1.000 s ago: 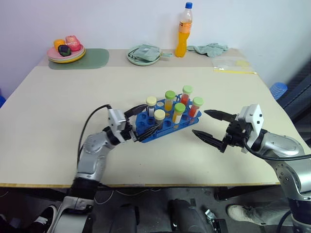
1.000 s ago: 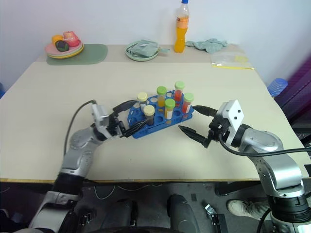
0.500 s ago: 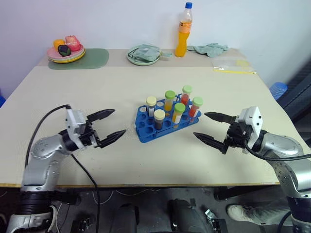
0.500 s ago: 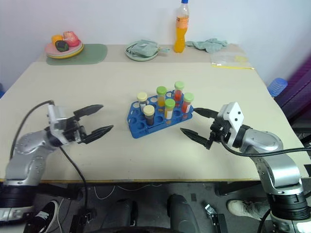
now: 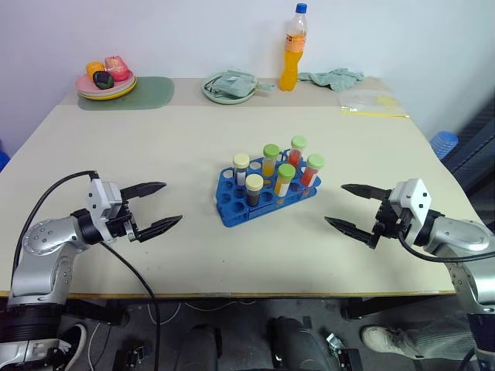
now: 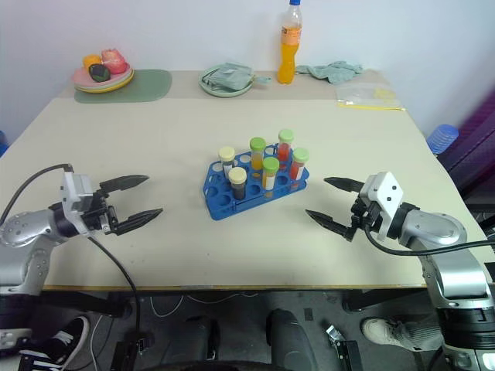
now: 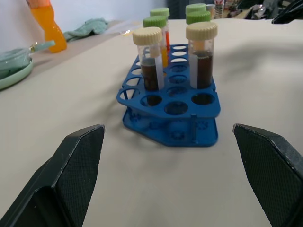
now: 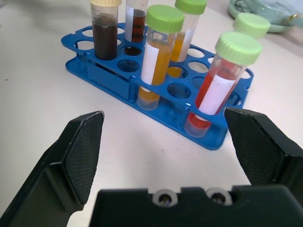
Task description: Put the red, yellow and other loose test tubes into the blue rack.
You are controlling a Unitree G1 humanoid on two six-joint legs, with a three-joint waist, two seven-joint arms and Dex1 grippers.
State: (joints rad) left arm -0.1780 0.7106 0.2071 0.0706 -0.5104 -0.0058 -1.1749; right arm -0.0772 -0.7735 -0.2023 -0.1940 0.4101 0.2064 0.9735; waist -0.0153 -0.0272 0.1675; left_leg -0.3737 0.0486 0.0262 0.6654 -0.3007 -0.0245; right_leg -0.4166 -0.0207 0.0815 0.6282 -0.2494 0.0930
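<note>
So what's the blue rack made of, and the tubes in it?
The rack looks like glossy moulded plastic: even bright blue, shiny edges. The tubes are clear, so plastic or glass, I can't tell which. Their ridged caps look like matte plastic.

You had bright, even light from above, and the table (image 5: 155,139) looked pale without hard glare. Shadows were soft and short; you saw a faint one just under the blue rack (image 5: 232,209). In the head views everything was sharp. In the left wrist view the orange bottle (image 7: 46,28) behind was a little out of focus, and the near fingers (image 7: 75,165) looked big and slightly soft.
</note>
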